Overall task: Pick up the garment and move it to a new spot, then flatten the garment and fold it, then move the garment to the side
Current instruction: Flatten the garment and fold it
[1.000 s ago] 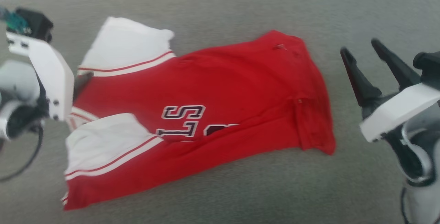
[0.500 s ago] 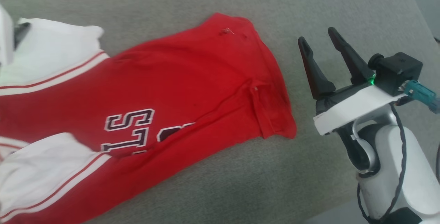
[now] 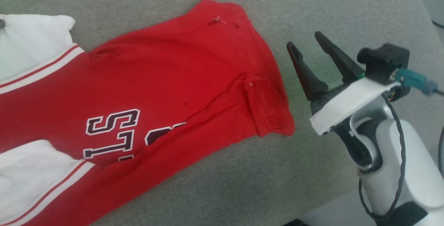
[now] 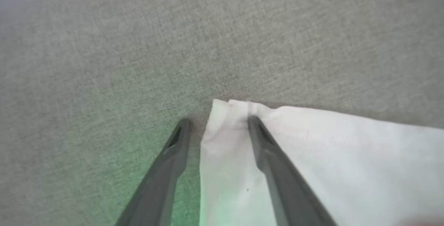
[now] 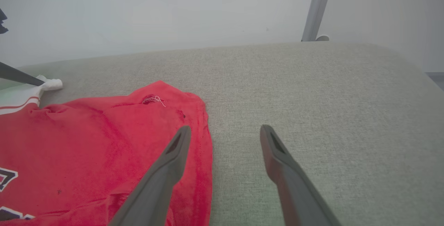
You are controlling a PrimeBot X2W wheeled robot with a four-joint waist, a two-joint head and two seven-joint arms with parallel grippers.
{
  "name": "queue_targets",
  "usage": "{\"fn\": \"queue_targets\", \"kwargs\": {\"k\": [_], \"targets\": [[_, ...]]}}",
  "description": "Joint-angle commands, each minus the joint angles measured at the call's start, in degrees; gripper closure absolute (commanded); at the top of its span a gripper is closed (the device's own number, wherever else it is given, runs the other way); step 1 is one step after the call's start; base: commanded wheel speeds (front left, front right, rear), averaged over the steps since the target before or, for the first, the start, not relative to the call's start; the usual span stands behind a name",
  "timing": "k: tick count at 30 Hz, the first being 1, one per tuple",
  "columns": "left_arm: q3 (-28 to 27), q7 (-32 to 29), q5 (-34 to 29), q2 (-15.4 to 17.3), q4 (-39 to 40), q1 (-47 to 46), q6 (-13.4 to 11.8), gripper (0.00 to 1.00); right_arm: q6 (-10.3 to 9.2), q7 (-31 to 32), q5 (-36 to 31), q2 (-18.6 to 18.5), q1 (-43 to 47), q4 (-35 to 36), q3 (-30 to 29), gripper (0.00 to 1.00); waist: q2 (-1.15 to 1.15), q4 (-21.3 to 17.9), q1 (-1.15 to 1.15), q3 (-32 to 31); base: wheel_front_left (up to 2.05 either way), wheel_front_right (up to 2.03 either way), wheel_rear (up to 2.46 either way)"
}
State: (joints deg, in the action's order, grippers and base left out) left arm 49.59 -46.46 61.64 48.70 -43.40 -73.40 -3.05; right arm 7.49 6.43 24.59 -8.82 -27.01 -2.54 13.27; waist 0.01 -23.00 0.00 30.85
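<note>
**A:** Where was the left gripper [image 4: 218, 123] set, and why?

**B:** It was set at the corner of the white sleeve end [image 4: 312, 156] of the bright red thin-fabric shirt [image 3: 166, 90]. Its two long dark fingers were spread. One was over the grey woven surface [image 4: 104, 63] and the other over the white cloth, so the corner lay between them. Nothing was pinched. A grasp of that corner was judged to be in preparation.

**A:** How was the shirt laid?

**B:** It was spread across the grey woven surface, with the white sleeves at the left and the red edge at the right. The dark lettering [image 3: 111, 128] was partly hidden under a fold, and creases were seen near the red edge. Flattening was therefore judged unfinished.

**A:** And the right gripper [image 3: 303, 38]?

**B:** It was held just beside the red edge and apart from the cloth, with its fingers spread wide and nothing carried. It was probably placed there so that the opposite end could be taken and the shirt drawn taut between both arms.
</note>
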Motion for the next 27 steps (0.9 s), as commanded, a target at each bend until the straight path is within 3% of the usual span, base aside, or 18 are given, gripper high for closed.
{"fn": "queue_targets", "kwargs": {"k": [1, 10, 20, 26, 27], "targets": [[3.2, -4.6, 0.6, -1.6, -2.5, 5.2, -0.2, 1.0, 0.0, 2.7, 1.4, -0.3, -1.7, -0.3, 0.2, 0.0, -0.01, 0.7, 0.0, 0.3, 0.0, 0.0, 0.0], [3.3, -3.9, -0.6, -5.1, -1.8, 0.4, 0.7, 1.0, 0.01, 16.6, 4.1, -1.7, -12.1, -5.7, 2.4, 0.0, -0.01, 4.0, 0.0, 1.7, 0.0, 0.0, 0.0], [3.1, 0.1, -1.9, -9.4, -3.8, -3.9, 2.2, 1.0, -0.02, 33.8, 5.5, -0.5, -29.6, -22.9, 8.5, 0.0, -0.01, 7.6, 0.0, 3.2, 0.0, 0.0, 0.0], [3.3, 2.1, -2.3, -12.2, -5.7, -5.1, 3.5, 1.0, 0.0, 42.4, 6.6, 1.2, -33.8, -33.4, 11.9, 0.0, -0.01, 9.6, 0.0, 3.6, 0.0, 0.0, 0.0], [3.3, 2.6, -2.4, -12.5, -6.0, -5.3, 3.8, 1.0, 0.01, 43.0, 6.8, 1.2, -34.1, -34.1, 12.7, 0.53, -0.01, 9.9, 0.0, 3.5, 0.0, 0.0, 0.0]]}}
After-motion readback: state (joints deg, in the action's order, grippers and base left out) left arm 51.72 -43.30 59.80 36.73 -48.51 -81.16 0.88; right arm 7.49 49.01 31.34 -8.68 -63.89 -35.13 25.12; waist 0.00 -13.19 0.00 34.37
